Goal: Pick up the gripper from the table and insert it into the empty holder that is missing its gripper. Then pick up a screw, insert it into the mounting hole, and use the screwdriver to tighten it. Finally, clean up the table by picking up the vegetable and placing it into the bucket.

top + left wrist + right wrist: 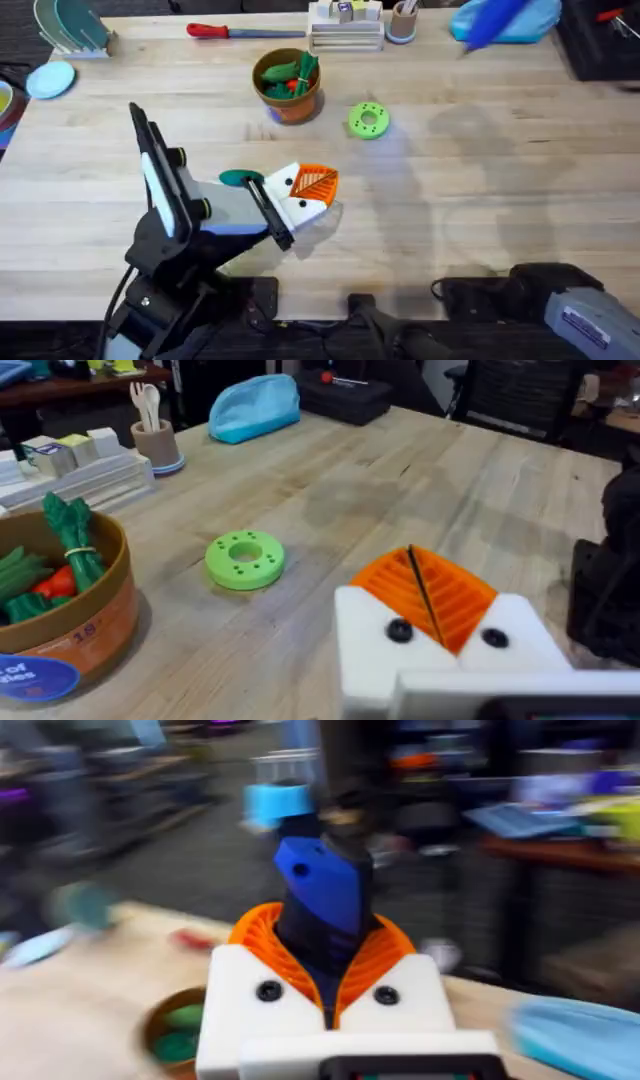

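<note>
My left gripper (316, 184) sits low over the middle of the tabletop, its orange ribbed pads (455, 595) pressed together with just a thin dark seam between them, and nothing is pinched there. The vegetable (237, 178) lies flat on the wood just beside my left wrist, behind the pads on the side toward the left edge, partly hidden under my arm. The bucket (288, 88) stands farther toward the far edge, well apart from my left gripper, with green and red toy vegetables (45, 565) heaped inside. A lime-green disc (368, 120) lies near the bucket on its right-edge side.

My right gripper (325, 982) is raised off the tabletop and is pinching the screwdriver (325, 890), whose blue body stands up between the pads. From overhead the screwdriver (492, 22) appears as a blue streak by the far right corner
</note>
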Robot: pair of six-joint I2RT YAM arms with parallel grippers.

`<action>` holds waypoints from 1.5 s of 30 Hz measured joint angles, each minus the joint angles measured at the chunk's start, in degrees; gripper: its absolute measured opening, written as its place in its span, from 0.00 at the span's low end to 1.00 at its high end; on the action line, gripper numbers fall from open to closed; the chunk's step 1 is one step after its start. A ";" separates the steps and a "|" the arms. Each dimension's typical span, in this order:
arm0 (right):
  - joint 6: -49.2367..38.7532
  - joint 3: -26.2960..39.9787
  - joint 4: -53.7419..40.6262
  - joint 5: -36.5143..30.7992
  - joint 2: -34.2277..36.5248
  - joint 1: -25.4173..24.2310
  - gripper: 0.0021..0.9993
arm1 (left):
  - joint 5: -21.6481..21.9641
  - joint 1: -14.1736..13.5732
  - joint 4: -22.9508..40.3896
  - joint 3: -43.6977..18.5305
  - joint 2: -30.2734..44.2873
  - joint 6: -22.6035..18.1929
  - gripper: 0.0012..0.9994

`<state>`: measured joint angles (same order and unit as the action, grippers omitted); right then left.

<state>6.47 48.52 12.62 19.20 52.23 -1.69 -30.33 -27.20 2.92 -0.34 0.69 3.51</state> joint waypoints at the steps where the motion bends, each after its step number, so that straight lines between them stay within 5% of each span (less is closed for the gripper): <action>1: 0.68 -1.28 2.02 0.48 0.02 2.95 0.02 | 0.00 0.00 0.01 0.00 0.00 0.00 0.01; 8: 2.60 -4.49 9.47 2.66 3.11 20.70 0.02 | 0.02 0.01 0.00 0.00 0.00 0.00 0.01; 16: 4.96 -4.51 18.21 5.67 5.95 33.26 0.02 | 0.07 0.00 0.00 0.00 0.00 -0.02 0.01; 24: 7.03 -4.50 20.72 13.47 6.88 37.18 0.02 | 0.10 0.00 0.02 0.00 0.00 -0.02 0.01; 34: 7.48 -4.51 26.00 15.19 10.79 43.43 0.02 | 0.11 0.00 0.00 0.00 0.00 -0.02 0.01; 45: 6.55 -4.51 27.46 15.21 12.50 43.80 0.02 | 0.11 0.00 0.02 0.00 0.00 -0.02 0.01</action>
<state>13.02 44.01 40.07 34.41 64.73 42.11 -30.22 -27.20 2.94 -0.34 0.69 3.49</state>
